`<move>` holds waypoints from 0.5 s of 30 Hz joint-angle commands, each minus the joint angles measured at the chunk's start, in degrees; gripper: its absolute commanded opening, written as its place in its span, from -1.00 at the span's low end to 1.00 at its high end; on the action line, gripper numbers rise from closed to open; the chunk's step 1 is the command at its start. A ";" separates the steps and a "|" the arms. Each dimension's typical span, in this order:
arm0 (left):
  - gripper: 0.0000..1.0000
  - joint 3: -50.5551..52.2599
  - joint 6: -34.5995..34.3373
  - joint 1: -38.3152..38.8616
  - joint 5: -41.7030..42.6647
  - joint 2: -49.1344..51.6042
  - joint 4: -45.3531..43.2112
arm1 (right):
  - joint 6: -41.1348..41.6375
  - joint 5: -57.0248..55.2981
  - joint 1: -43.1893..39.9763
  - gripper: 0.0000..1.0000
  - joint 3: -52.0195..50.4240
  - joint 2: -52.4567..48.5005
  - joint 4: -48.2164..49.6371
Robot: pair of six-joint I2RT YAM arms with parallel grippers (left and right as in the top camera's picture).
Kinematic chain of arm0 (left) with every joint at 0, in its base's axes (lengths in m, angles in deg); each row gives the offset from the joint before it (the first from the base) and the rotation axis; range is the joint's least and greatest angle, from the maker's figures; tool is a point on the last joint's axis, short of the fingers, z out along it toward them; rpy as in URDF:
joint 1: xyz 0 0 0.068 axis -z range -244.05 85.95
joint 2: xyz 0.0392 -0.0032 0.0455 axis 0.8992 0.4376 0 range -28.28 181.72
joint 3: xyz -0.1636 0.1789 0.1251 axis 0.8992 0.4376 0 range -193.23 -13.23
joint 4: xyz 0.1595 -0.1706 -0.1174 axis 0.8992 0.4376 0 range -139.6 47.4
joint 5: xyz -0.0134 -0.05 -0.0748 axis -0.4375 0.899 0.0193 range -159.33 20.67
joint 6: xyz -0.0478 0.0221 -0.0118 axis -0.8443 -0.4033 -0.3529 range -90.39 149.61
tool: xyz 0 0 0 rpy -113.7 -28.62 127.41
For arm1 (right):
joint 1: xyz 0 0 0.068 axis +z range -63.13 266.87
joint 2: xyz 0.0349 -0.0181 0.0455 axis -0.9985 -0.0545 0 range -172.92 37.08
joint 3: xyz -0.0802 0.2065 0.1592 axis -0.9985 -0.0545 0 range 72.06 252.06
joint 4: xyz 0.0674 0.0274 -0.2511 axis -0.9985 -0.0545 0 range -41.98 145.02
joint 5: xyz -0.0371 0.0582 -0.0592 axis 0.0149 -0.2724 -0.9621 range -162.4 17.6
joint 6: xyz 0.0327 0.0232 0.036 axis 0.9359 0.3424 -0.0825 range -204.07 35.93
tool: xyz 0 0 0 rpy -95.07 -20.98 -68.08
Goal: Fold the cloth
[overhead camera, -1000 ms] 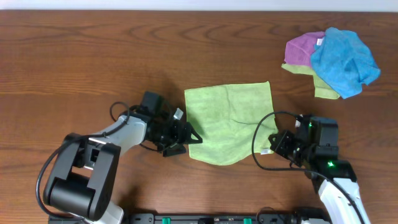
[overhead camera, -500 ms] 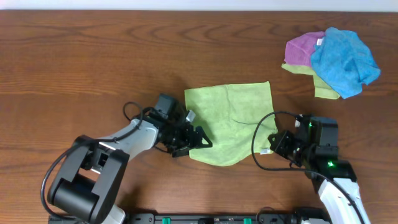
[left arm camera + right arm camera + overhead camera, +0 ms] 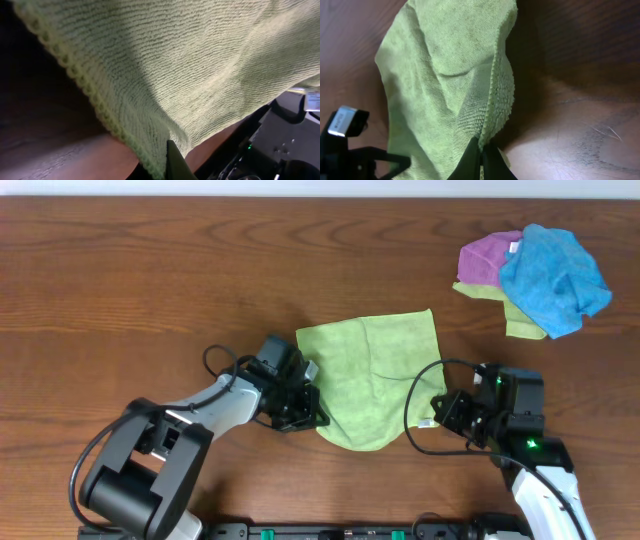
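The lime-green cloth (image 3: pixel 370 375) lies spread on the wooden table (image 3: pixel 150 280), a little rumpled along its near edge. My left gripper (image 3: pixel 311 414) is at the cloth's near-left corner and shut on it. In the left wrist view the cloth (image 3: pixel 190 65) fills much of the frame, and its stitched hem runs down into the left gripper (image 3: pixel 167 167) beside one dark finger (image 3: pixel 176 162). My right gripper (image 3: pixel 441 411) is shut on the near-right corner. The right wrist view shows the cloth (image 3: pixel 445 75) rising in a fold from the pinched right gripper (image 3: pixel 481 159).
A pile of other cloths sits at the back right: a purple one (image 3: pixel 487 257), a bright blue one (image 3: pixel 550 270) and narrow yellow-green strips (image 3: pixel 522 328). Both arms reach in from the table's near edge, with cables looping beside them.
My left gripper has slid right onto the cloth's near-left corner and shut on it, pushing that corner in slightly. The right gripper has kept its hold and not moved.
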 commanded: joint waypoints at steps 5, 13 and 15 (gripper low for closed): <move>-0.88 0.31 2.80 -6.47 5.81 -1.90 1.81 | -4.07 -1.31 -0.07 -0.97 0.76 0.02 -0.74; -0.89 0.28 -1.77 -11.41 5.77 -7.98 -2.27 | -5.11 -3.02 -0.04 -0.98 0.76 -0.31 3.56; -0.88 0.28 -6.16 -11.39 5.77 -7.96 -7.56 | -5.09 -3.02 -0.04 -0.98 0.76 -1.05 5.99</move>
